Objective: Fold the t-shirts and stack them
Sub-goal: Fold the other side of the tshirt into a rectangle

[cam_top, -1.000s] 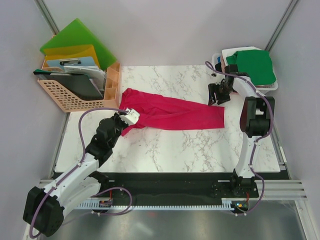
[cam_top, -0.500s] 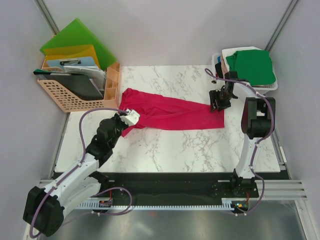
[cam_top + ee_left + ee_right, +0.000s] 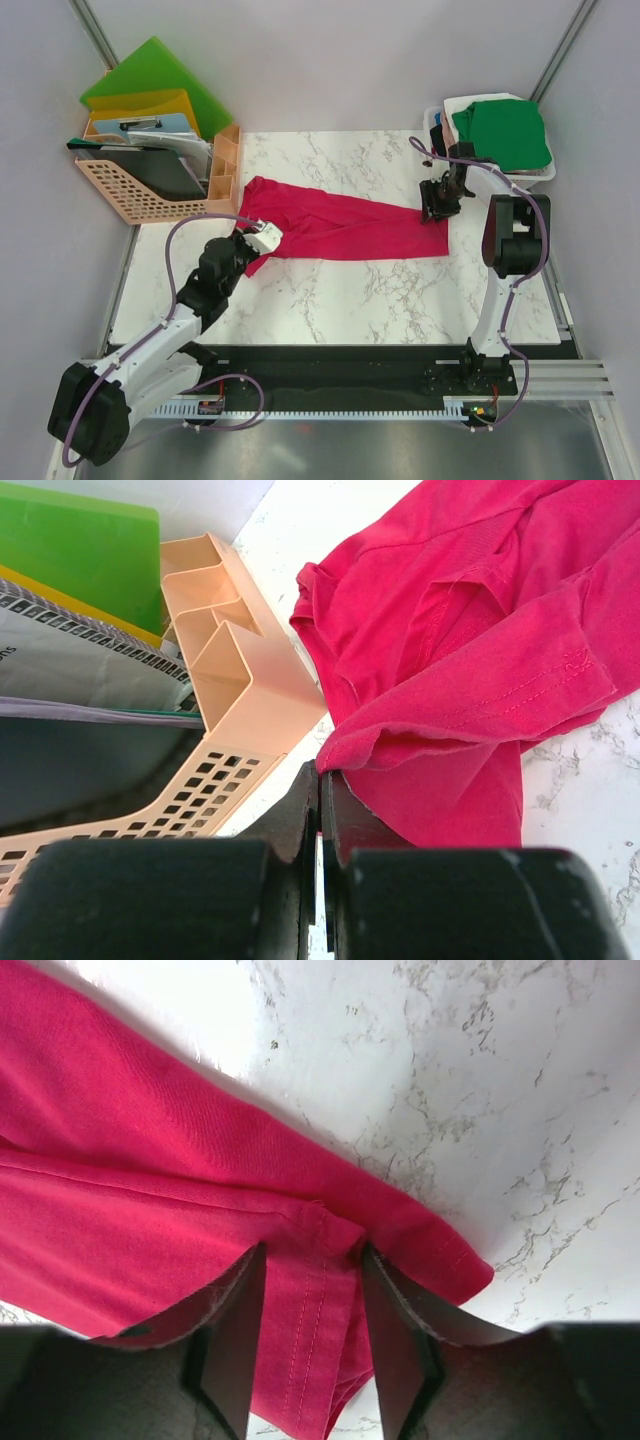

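A crimson-pink t-shirt (image 3: 340,228) lies stretched left to right across the marble table (image 3: 340,300). My left gripper (image 3: 258,236) is at its left end, jaws shut on a folded edge of the t-shirt (image 3: 470,630), pinched at the fingertips (image 3: 321,775). My right gripper (image 3: 435,205) is down on the shirt's far right corner. Its jaws stand apart, one on each side of a stitched hem fold (image 3: 312,1300), with the gripper (image 3: 313,1252) resting on the cloth. A green t-shirt (image 3: 505,130) lies on top of a white bin (image 3: 545,175) at the back right.
A peach plastic rack (image 3: 150,190) with green and yellow folders (image 3: 150,70) stands at the back left, close beside the left gripper; its corner (image 3: 240,680) nearly touches the shirt's collar end. Bare marble shows in front of the shirt.
The right gripper has come down from behind onto the shirt's right corner and its jaws have narrowed around the hem. The left gripper has come down slightly, still shut.
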Motion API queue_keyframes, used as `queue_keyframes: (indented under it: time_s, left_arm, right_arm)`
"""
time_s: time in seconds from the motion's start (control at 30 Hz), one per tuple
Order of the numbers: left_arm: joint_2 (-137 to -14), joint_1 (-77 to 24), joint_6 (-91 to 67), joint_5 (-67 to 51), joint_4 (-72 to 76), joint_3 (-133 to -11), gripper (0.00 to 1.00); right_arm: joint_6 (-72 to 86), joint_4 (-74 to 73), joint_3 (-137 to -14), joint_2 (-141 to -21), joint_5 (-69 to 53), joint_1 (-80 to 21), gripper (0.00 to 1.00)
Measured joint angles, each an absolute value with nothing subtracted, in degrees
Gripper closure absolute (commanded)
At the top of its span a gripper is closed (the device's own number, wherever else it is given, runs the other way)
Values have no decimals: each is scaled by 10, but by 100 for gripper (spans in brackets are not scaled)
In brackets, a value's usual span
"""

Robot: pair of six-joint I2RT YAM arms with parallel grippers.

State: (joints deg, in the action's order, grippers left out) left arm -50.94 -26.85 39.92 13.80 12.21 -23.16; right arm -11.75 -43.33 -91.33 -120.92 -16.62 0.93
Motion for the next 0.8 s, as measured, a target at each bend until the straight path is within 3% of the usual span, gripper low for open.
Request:
queue_keyframes:
  time_s: [0.13, 0.2, 0.27, 0.57, 0.8]
  left_arm:
    - [-516, -269, 399, 134, 126, -230, 98]
    - [-518, -269, 399, 134, 127, -229, 98]
    - [-518, -269, 399, 133, 130, -228, 98]
    - [-518, -269, 399, 132, 133, -224, 98]
    - [-489, -269, 399, 128, 103, -219, 98]
  right_arm:
    - [-118, -433, -913, -1209, -164, 8, 67]
    - [-120, -434, -913, -1209, -161, 8, 87]
    - [-120, -436, -913, -1208, -159, 7, 100]
    - [-121, -456, -912, -1174, -136, -25, 100]
    - [-129, -491, -869, -1029, -140, -24, 100]
